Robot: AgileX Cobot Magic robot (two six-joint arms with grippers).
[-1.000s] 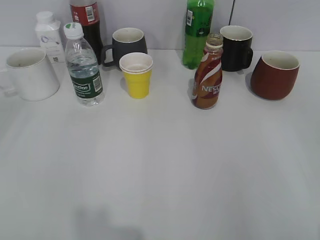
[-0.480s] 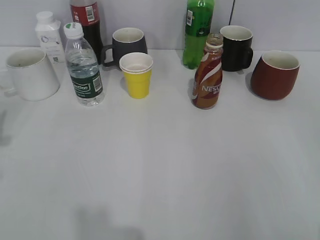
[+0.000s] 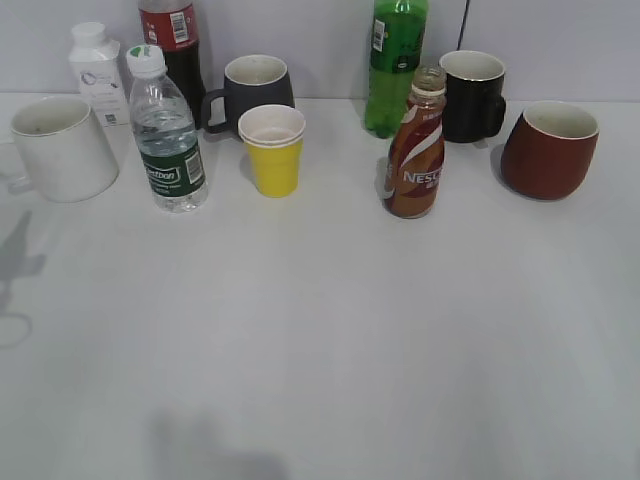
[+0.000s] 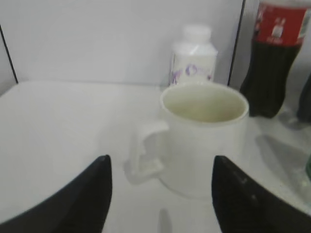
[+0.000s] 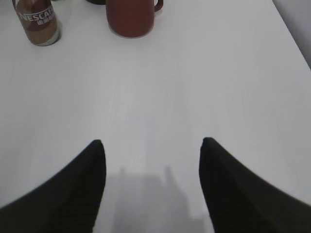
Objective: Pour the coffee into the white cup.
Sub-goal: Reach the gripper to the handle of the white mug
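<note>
A: Where do we stand? The white cup [image 3: 62, 147] sits at the table's far left, the coffee bottle [image 3: 415, 150] mid-right, uncapped.

B: Our left gripper [image 4: 160, 194] faces the cup, fingers spread wide, holding nothing. We should straddle the cup's handle [image 4: 148, 150].

A: And the right gripper [image 5: 151, 187]?

B: Spread too, high over bare table, well short of the bottle.

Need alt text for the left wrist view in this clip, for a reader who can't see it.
A white ceramic mug stands upright on the white table, handle toward the camera's left, framed between the open left end effector. Behind it stand a small white plastic bottle and a dark cola bottle with a red label.
</note>
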